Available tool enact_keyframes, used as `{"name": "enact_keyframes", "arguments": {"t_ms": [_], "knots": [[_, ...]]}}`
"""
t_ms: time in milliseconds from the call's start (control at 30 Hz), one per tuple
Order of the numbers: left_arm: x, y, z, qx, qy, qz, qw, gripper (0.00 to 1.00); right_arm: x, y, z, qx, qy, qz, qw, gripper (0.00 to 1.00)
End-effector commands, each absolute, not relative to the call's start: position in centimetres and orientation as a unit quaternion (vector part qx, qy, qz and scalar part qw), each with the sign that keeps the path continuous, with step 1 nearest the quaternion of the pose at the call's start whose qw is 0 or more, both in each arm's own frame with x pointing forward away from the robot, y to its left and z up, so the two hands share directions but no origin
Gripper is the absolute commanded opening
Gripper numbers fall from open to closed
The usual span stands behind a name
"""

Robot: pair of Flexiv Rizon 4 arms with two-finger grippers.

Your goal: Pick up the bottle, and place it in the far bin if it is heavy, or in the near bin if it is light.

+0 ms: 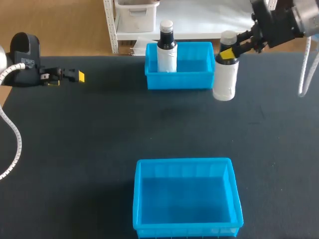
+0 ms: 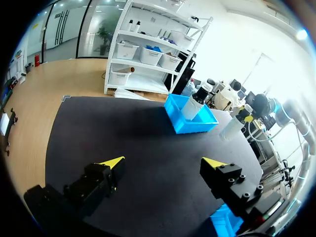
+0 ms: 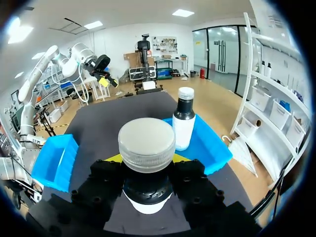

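Right gripper [image 1: 229, 53] clamps the upright white bottle [image 1: 224, 82] at the neck, just right of the far bin [image 1: 199, 82]; near bin [image 1: 184, 226] well apart. Left gripper [image 2: 165, 163] spread open, empty.

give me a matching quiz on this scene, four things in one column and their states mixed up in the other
1 left gripper
2 right gripper
3 near bin
4 far bin

a another bottle standing inside
b fingers shut on the bottle at its neck
c fingers open, holding nothing
d nothing inside

Pairs: 1-c, 2-b, 3-d, 4-a
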State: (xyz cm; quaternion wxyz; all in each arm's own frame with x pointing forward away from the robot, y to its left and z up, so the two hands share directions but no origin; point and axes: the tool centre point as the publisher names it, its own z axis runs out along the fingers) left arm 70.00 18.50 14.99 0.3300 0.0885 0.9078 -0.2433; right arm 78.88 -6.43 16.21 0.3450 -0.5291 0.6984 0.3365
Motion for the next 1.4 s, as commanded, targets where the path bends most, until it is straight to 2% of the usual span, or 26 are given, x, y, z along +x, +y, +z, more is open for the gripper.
{"name": "enact_keyframes", "arguments": {"t_ms": [33, 600, 1033, 1400], "knots": [[70.0, 18.5, 15.0, 0.088, 0.908, -0.243, 0.330, 1.00, 78.9, -8.2, 17.3, -0.529, 0.696, 0.341, 0.346, 0.29], [70.0, 18.5, 15.0, 0.088, 0.908, -0.243, 0.330, 1.00, 74.5, -12.5, 22.6, -0.540, 0.694, 0.321, 0.353, 0.27], [70.0, 18.5, 15.0, 0.088, 0.908, -0.243, 0.330, 1.00, 68.2, -10.9, 25.4, -0.574, 0.666, 0.334, 0.341, 0.25], [70.0, 18.5, 15.0, 0.088, 0.908, -0.243, 0.330, 1.00, 62.0, -6.9, 26.3, -0.604, 0.636, 0.358, 0.319, 0.27]]}}
